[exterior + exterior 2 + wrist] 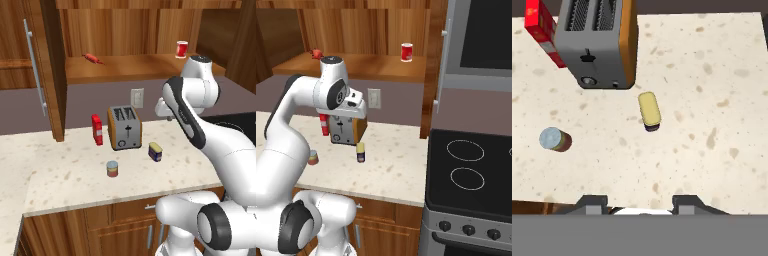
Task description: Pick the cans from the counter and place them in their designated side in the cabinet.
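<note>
I see the jaws (639, 201) open, empty, above the worktop (712, 125). Yellow-topped can (649, 110) just ahead of them, grey-topped can (555, 139) further left.

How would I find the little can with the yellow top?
Look at the beige counter and find the silver toaster. Just right of its front stands the can with the yellow top, squat and dark blue-purple, unlike the round red can nearer the edge.
</note>
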